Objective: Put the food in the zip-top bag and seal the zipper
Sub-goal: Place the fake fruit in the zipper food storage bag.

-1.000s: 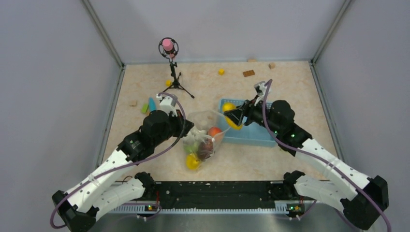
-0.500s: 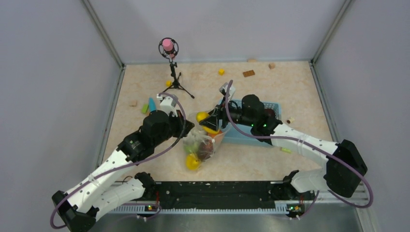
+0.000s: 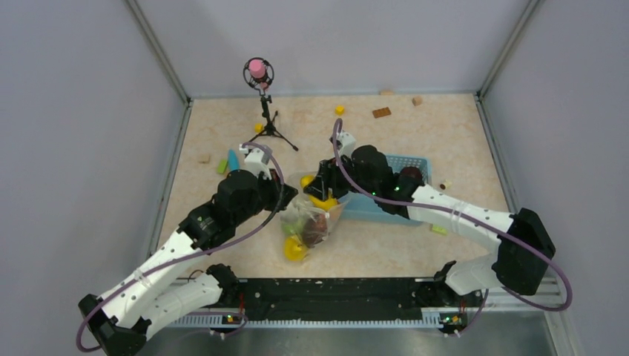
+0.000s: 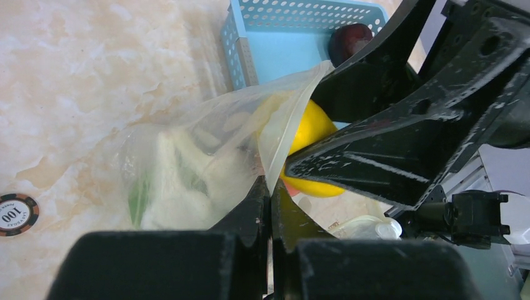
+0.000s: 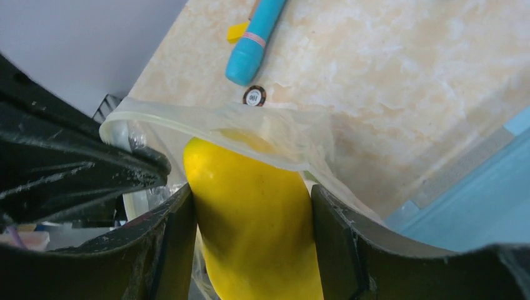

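Note:
The clear zip-top bag [image 3: 308,215] lies in the middle with several toy fruits inside, a yellow one [image 3: 295,248] at its near end. My left gripper [image 3: 288,194] is shut on the bag's mouth edge [image 4: 265,159] and holds it up. My right gripper [image 3: 317,191] is shut on a yellow fruit [image 5: 253,219], also seen in the left wrist view [image 4: 309,134], with its tip under the raised mouth edge [image 5: 206,119]. A dark red apple [image 3: 410,178] sits in the blue basket [image 3: 386,208]; it also shows in the left wrist view [image 4: 350,39].
A microphone stand [image 3: 265,111] stands at the back left. A blue tube [image 5: 256,37] and small blocks [image 3: 382,113] lie on the table. A small round token [image 4: 15,214] lies beside the bag.
My right gripper has carried the yellow fruit left from over the basket to the bag's mouth. The left gripper has stayed shut on the bag edge.

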